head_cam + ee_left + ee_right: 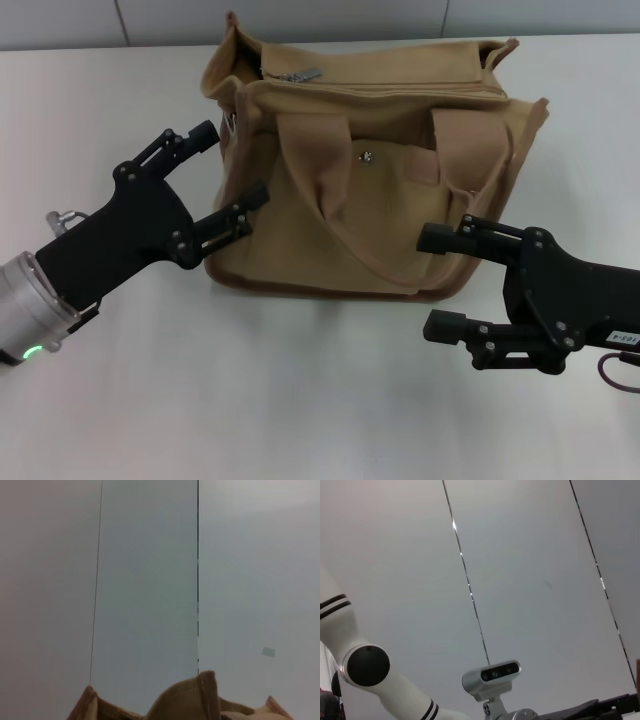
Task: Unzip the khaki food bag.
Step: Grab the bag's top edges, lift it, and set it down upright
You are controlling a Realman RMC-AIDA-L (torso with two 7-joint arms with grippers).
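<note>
On the left, the left gripper (232,163) reaches in from the near-left corner toward the khaki food bag (370,170), its 2 black fingers spread wide; the far finger ends beside the bag's upper left corner and the near finger touches or nearly touches the bag's left side lower down. The bag stands upright on the white counter (300,400), toward the far side and about in the middle of the scene. Its wide strap handle hangs down in a loop over the front face, which carries a pocket with a metal snap (367,156). Along the top, the metal zipper pull (299,75) lies toward the bag's left end. In the left wrist view only the bag's top edge shows, against a pale paneled wall (150,580). On the right, the right gripper (428,282) comes in from the near-right, its 2 fingers spread apart, the far finger overlapping the bag's lower right front corner and the near finger over bare counter just in front of it.
</note>
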